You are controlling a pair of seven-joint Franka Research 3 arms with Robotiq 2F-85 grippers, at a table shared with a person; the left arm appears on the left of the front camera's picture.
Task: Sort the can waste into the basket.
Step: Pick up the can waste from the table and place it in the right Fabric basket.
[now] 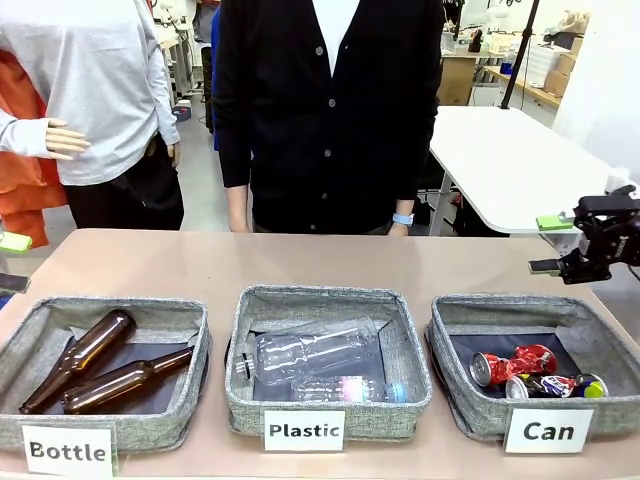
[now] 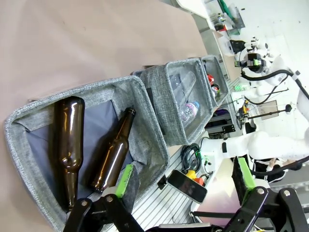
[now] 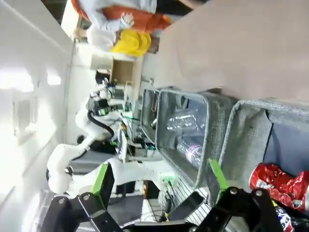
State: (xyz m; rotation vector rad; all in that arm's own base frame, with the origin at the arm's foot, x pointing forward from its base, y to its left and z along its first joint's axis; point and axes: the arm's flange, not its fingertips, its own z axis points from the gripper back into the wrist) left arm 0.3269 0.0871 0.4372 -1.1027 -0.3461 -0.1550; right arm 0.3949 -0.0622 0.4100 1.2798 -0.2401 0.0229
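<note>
Front view puts my right gripper point(image 1: 553, 244) at the right edge, fingers spread and empty, above the Can basket point(image 1: 458, 312) at lower right, where the red can point(image 1: 512, 364) and dark can point(image 1: 556, 386) lie; left gripper point(image 2: 182, 185) gapes too

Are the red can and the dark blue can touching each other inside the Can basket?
Cannot tell. In the front view the red can and the dark blue can lie close together in the Can basket, overlapping in the picture; no clear gap or contact shows.
</note>
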